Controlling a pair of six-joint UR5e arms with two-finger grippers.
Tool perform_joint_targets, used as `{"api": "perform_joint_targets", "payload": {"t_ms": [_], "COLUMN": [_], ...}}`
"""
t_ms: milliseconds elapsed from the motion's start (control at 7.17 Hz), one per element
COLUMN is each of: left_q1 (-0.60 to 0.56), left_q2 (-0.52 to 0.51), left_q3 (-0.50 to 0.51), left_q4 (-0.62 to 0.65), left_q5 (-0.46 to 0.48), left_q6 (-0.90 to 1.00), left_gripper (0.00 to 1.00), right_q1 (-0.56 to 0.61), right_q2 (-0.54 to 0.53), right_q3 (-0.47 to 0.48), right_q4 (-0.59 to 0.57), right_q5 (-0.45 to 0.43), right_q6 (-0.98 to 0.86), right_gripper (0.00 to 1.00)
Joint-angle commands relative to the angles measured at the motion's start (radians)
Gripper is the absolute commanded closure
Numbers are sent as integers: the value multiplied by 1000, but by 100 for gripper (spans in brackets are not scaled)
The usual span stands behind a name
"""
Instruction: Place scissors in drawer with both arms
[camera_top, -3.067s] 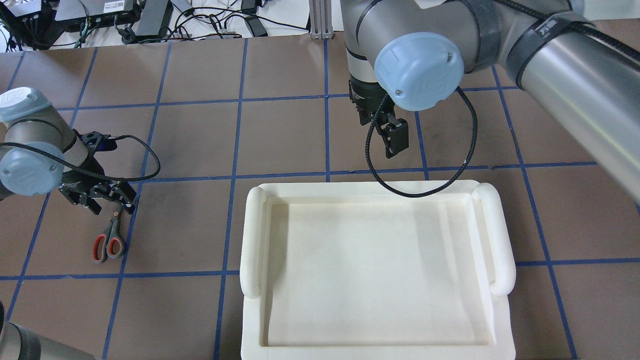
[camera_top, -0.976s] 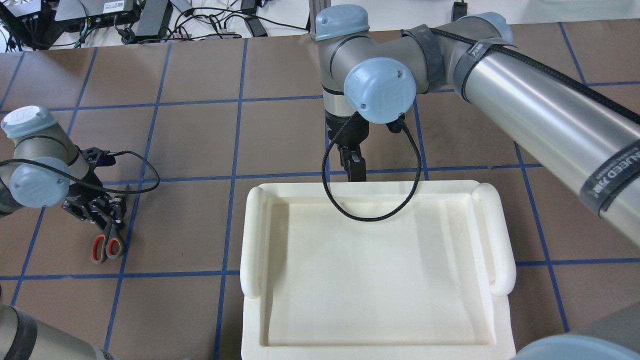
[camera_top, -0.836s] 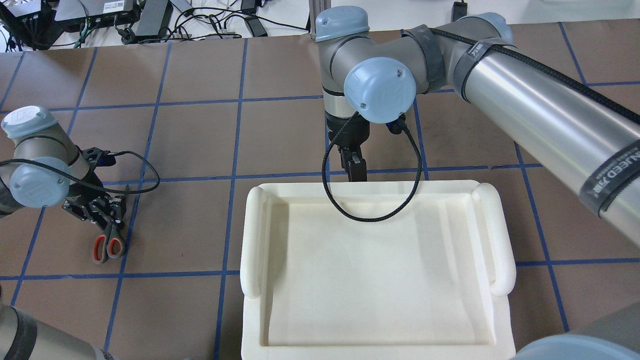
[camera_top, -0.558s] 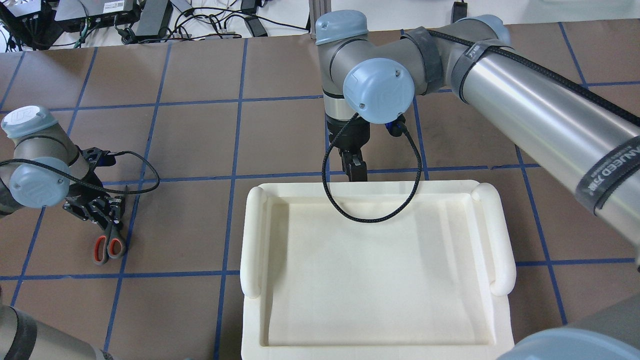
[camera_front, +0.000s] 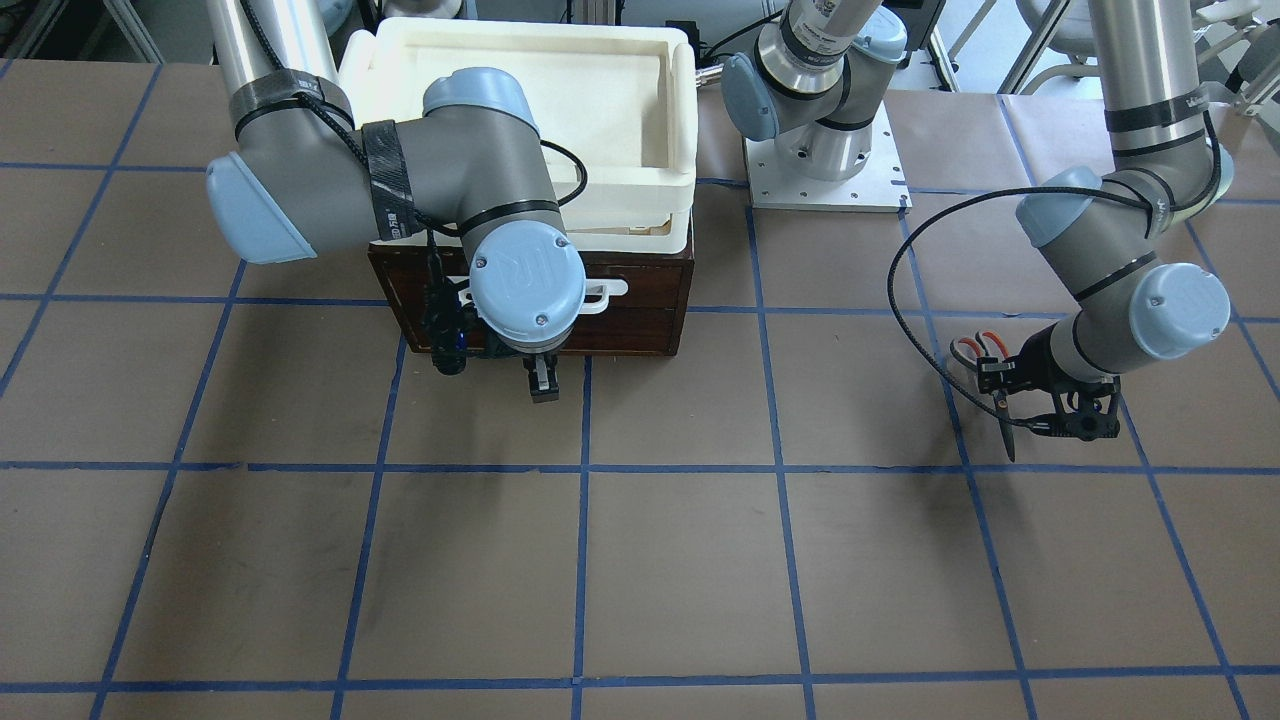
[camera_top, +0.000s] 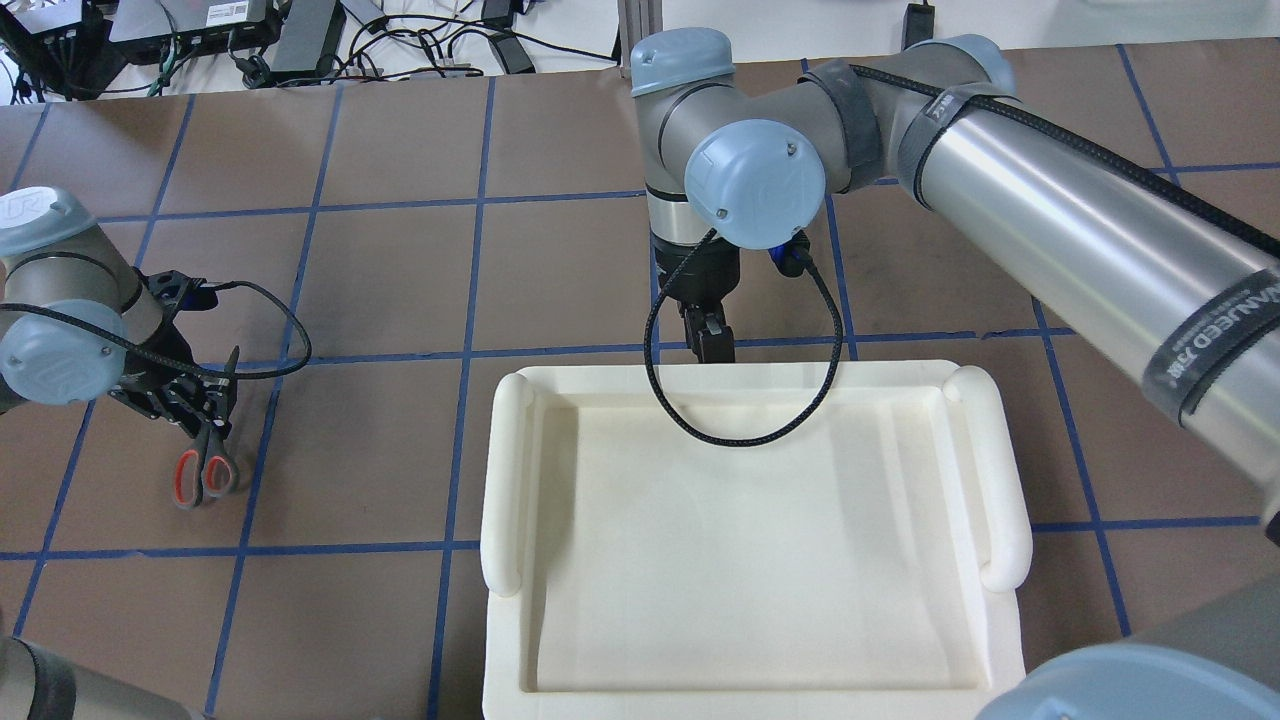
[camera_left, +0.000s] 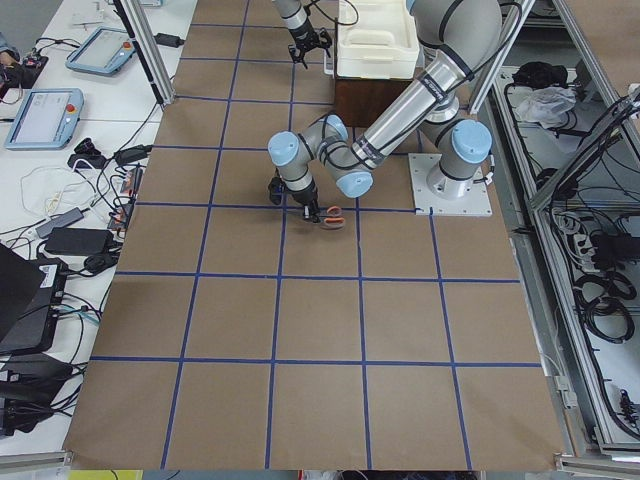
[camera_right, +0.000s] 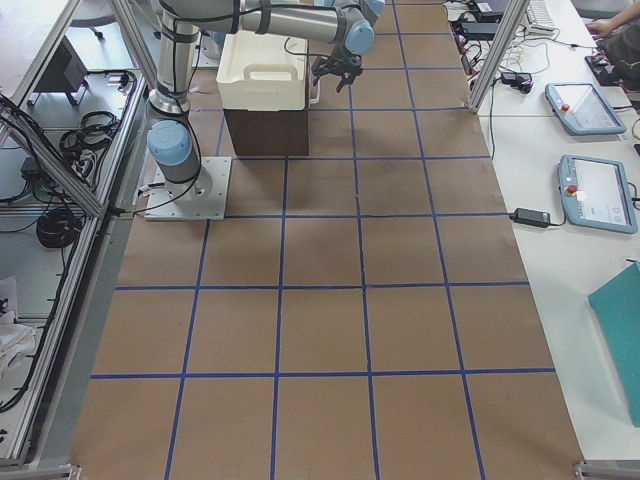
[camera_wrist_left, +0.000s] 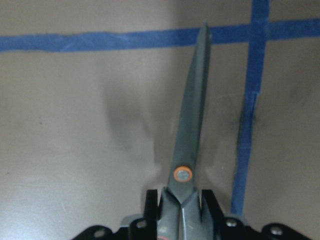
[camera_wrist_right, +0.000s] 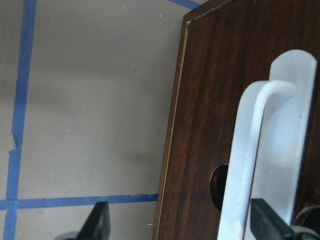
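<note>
The scissors (camera_top: 200, 478) have grey handles lined orange; their dark blades (camera_wrist_left: 192, 115) point away from the wrist. My left gripper (camera_top: 205, 418) is shut on them near the pivot and holds them just off the table; it also shows in the front view (camera_front: 1012, 395), with the handles (camera_front: 978, 345) behind it. The dark brown drawer (camera_front: 645, 300) is closed, with its white bar handle (camera_wrist_right: 260, 150) across the front. My right gripper (camera_wrist_right: 182, 230) is open in front of the drawer, and the handle stands between its fingers (camera_wrist_right: 98, 226). It also shows in the overhead view (camera_top: 712, 342).
A white foam tray (camera_top: 505, 470) rests on top of the brown box and hides it from above. The left arm's base plate (camera_front: 825, 165) stands beside the box. Black cables loop from both wrists (camera_top: 745, 400). Blue tape lines grid the brown table.
My left gripper closed on the scissors and has now carried them a little to the left and off the table. My right gripper came down in front of the drawer and has hardly moved since.
</note>
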Motion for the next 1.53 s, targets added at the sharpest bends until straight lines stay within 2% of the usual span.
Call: {"api": "perform_joint_targets", "payload": {"t_ms": [0,139,558,697,976,1115,1255,1394], "left_q1": [-39,-81,-199,-216,-257,-348,-437,-464], "left_q2": [82,130,259,271,299,308,304,292], "left_q3": [22,67,364,437,511,514,504,500], "left_q4": [-36,-152,-683,-797,-837,-804,-621,-542], "left_q5": [-25,-21,-36,-71,-114,-116,-111,-114], "left_q6": [2,-39,-226,-262,-319,-384,-395,-397], "left_gripper": [89,89,88,87,88,88,87,87], "right_q1": [0,0,0,0,0,-2,-2,-2], "right_q2": [12,13,18,18,18,19,18,18], "right_q3": [1,4,24,24,24,24,23,20], "right_q4": [-4,-4,-10,-13,-88,-120,-146,-170], "right_q5": [1,2,2,2,-5,-11,-14,-15], "right_q6": [-1,-7,-14,-18,-66,-108,-117,-128], "right_gripper": [0,0,0,0,0,0,0,0]}}
